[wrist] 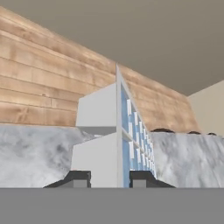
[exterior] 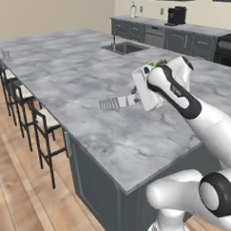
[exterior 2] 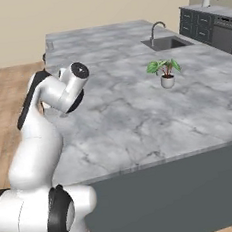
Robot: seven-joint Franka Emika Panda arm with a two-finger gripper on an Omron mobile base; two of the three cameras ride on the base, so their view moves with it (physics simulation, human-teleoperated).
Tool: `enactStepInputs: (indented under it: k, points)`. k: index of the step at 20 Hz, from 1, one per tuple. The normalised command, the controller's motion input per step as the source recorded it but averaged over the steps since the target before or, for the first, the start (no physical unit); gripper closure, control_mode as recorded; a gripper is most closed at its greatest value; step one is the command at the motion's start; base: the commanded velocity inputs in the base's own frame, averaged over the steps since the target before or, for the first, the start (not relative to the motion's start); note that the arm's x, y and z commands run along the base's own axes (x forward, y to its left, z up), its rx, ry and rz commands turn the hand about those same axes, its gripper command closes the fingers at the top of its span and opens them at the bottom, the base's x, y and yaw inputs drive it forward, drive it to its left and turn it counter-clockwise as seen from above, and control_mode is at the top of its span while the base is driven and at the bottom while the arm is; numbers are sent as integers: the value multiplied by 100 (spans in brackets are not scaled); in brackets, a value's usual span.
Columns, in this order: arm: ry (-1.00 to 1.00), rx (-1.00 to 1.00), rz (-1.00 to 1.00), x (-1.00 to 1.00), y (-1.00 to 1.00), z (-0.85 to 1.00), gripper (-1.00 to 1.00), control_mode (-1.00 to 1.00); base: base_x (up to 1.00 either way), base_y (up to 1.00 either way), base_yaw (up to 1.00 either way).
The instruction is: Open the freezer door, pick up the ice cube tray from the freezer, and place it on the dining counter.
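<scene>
- Potted plant (exterior 2: 165,72): green leaves in a small white pot, standing on the counter right of centre in the right base view, well apart from the gripper; in the left base view its leaves (exterior: 155,63) just show above the arm.
- Sink (exterior: 126,48) with a curved faucet (exterior 2: 157,30): set into the far part of the counter, upper centre of the left base view.
- Stools (exterior: 41,125): dark-framed with pale seats, lined along the counter's left edge.
- Gripper (wrist: 109,178): jaws clamped on the ice cube tray (wrist: 118,144), one dark fingertip on each side of its near edge, at the bottom of the hand view.
- Ice cube tray (exterior: 114,103): held edge-on over the dining counter (exterior: 78,81), centre of the left base view; whether it touches the top cannot be told.
- Dining counter: large grey marbled top on a dark grey-blue base.
- Room: wood-plank floor (exterior: 16,188), beige walls, dark wall cabinets with a coffee machine (exterior: 176,15) at upper right.
</scene>
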Motion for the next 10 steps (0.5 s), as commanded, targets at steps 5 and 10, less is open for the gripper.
enactStepInputs:
  k: [5, 10]
  points:
    - [-2, -4, 0, 100, 19, -63, 100, -100, 0, 0, 0]
    - [0, -4, 1, 100, 44, -75, 100, -100, 0, 0, 0]
